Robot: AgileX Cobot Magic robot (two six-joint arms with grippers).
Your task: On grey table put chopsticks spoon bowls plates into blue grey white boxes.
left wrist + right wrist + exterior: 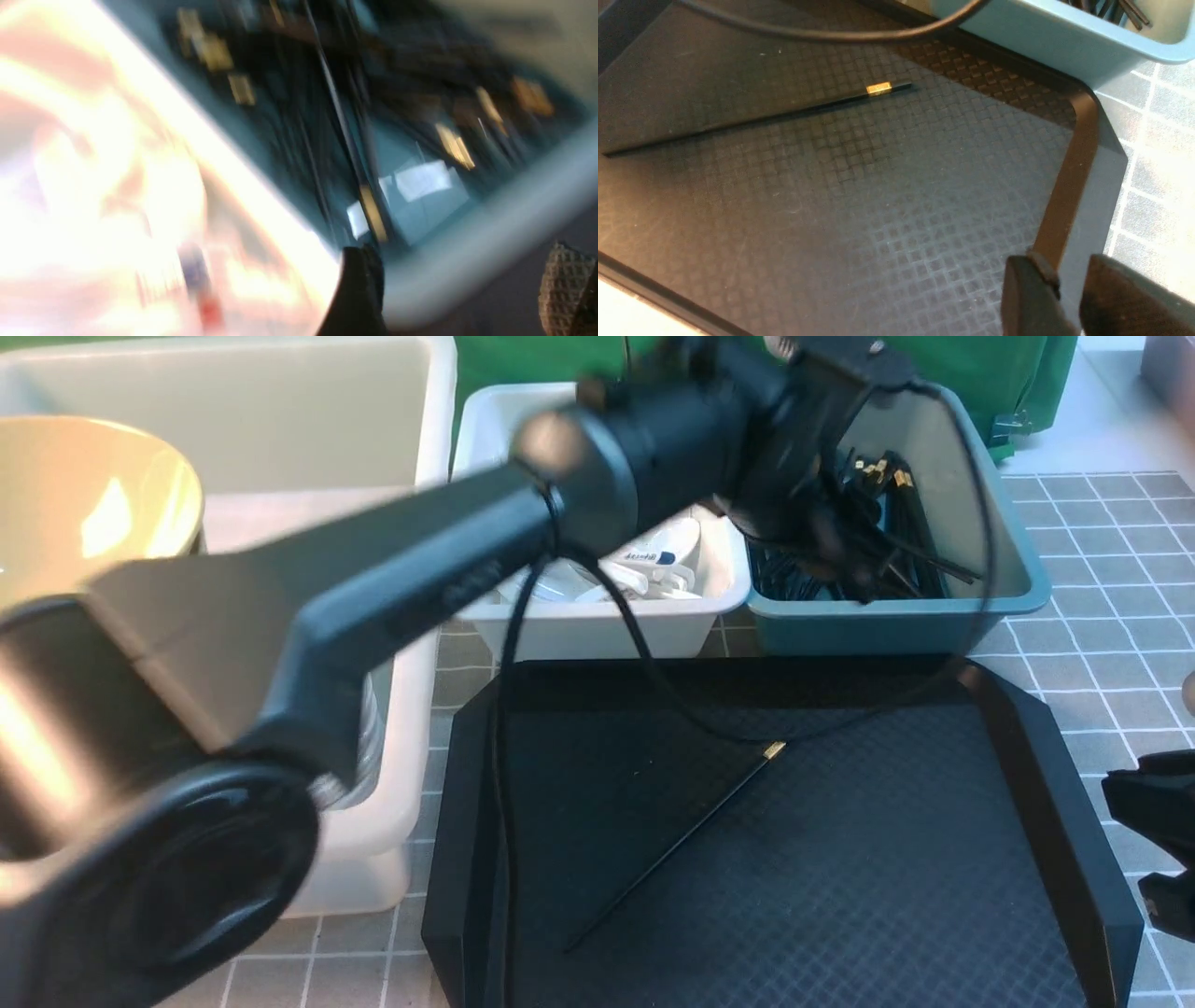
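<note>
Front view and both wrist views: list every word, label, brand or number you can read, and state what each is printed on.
Blue print on a white spoon in the pale grey-white box: too blurred to read.
Chopstick on the black tray: plain gold band, no lettering.
Left wrist view: too blurred to read anything.
So no legible text anywhere.

No readable writing in any view.
A small blue print marks the white spoon (pixel 653 558) in the pale grey-white box (pixel 597 630), but it is too blurred to read for certain.
</note>
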